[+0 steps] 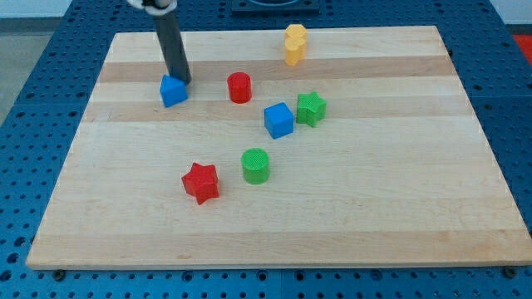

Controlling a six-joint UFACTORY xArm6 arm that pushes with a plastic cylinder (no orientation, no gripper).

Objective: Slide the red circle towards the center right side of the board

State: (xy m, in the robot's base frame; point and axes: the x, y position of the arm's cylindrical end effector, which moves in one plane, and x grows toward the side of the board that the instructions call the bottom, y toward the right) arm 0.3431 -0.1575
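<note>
The red circle (239, 87) stands upright on the wooden board (374, 208), in the upper middle of the view. My tip (182, 81) is to its left, about a block's width away, right beside the top right edge of a small blue block (173, 91). The dark rod rises from the tip to the view's top left.
A blue cube (279, 120) and a green star (311, 108) sit close together right of and below the red circle. A yellow block (295, 44) is near the top edge. A green circle (256, 165) and a red star (200, 183) lie lower, left of centre.
</note>
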